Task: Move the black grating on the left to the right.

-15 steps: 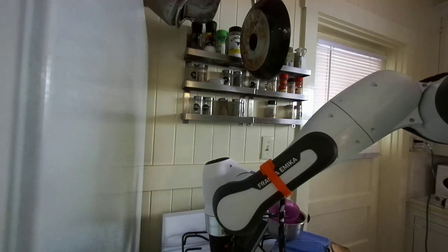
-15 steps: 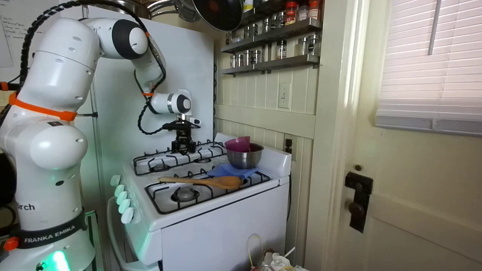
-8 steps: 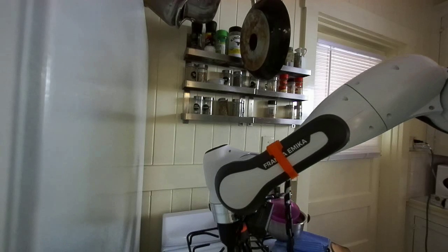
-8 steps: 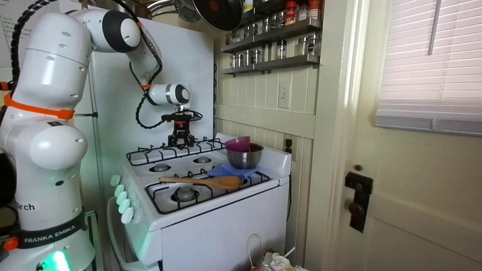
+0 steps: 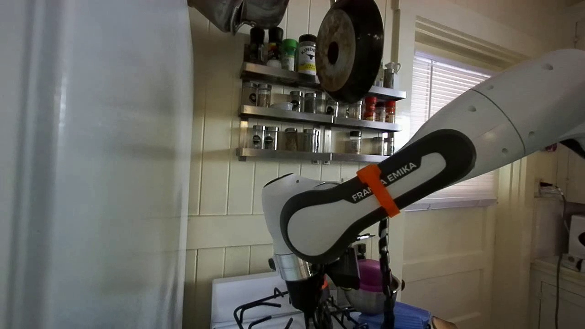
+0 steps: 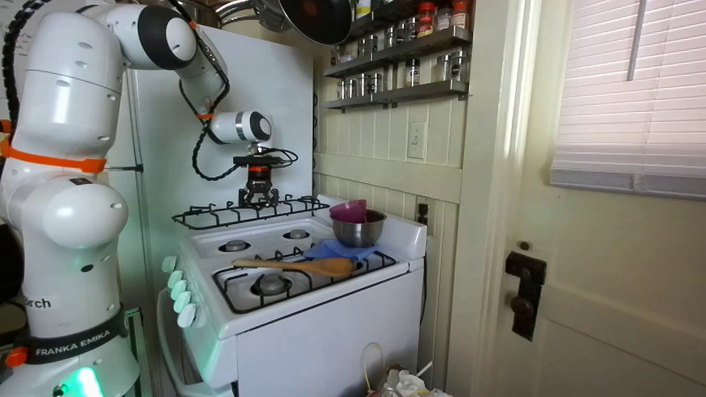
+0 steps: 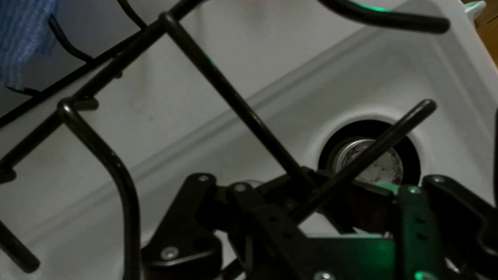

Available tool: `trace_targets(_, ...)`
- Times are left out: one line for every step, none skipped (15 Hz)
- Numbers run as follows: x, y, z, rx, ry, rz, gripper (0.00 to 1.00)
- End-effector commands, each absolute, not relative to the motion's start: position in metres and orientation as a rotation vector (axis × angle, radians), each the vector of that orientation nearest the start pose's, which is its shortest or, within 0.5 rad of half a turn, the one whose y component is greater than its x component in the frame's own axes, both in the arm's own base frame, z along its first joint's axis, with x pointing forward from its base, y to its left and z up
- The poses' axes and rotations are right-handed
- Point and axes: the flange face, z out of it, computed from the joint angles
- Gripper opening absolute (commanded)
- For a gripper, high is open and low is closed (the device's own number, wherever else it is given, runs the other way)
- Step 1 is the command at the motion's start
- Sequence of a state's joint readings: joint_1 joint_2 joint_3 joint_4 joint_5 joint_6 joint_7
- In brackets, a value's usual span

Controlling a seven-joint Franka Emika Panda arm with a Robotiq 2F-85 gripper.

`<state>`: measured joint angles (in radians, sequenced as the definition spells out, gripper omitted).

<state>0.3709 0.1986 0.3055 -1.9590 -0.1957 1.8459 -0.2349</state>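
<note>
The black grating (image 6: 298, 212) hangs in the air above the far half of the white stove in an exterior view, roughly level. My gripper (image 6: 258, 205) is above the middle of its length, with the fingers brought together on its bars. In the wrist view the gripper (image 7: 309, 175) has the crossing bars of the grating (image 7: 249, 116) running into its fingertips; the exact contact is dark and partly hidden. In an exterior view only part of the grating (image 5: 258, 303) shows, and the fingers are mostly cut off at the bottom edge.
Two bare burners (image 6: 236, 246) lie below. On the near half are a second grating (image 6: 224, 290), a wooden spoon (image 6: 331, 267), a blue cloth (image 6: 331, 249) and a steel bowl (image 6: 358, 234) with a purple pot (image 6: 348, 211). A fridge (image 6: 276, 99) stands behind; a pan (image 6: 320, 19) hangs above.
The gripper and the grating have risen from near the stove top and shifted a little left in the exterior view that shows the whole stove. The burners beneath are uncovered. The hanging pan has swung slightly.
</note>
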Motion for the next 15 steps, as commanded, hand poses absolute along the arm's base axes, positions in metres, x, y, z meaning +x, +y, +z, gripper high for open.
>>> trace_targets(0.449, 0.336, 0.361, -2.886, -1.589, 0.441, 0.00)
trace_targets(0.449, 0.336, 0.361, -2.883, -1.597, 0.442, 0.00)
trace_targets(0.449, 0.336, 0.360, -2.880, -1.601, 0.443, 0.00)
trace_targets(0.449, 0.335, 0.360, -2.878, -1.605, 0.445, 0.00)
trace_targets(0.449, 0.335, 0.360, -2.877, -1.608, 0.446, 0.00)
trace_targets(0.449, 0.335, 0.360, -2.876, -1.609, 0.446, 0.00)
trace_targets(0.444, 0.331, 0.358, -2.897, -1.600, 0.439, 0.00)
trace_targets(0.441, 0.330, 0.355, -2.908, -1.601, 0.428, 0.00)
trace_targets(0.437, 0.329, 0.352, -2.922, -1.611, 0.419, 0.00)
trace_targets(0.433, 0.330, 0.351, -2.939, -1.621, 0.419, 0.00)
trace_targets(0.429, 0.330, 0.351, -2.953, -1.634, 0.421, 0.00)
trace_targets(0.425, 0.329, 0.352, -2.973, -1.638, 0.426, 0.00)
trace_targets(0.421, 0.328, 0.355, -2.991, -1.650, 0.431, 0.00)
trace_targets(0.415, 0.328, 0.358, -3.013, -1.652, 0.430, 0.00)
trace_targets(0.411, 0.328, 0.361, -3.037, -1.643, 0.422, 0.00)
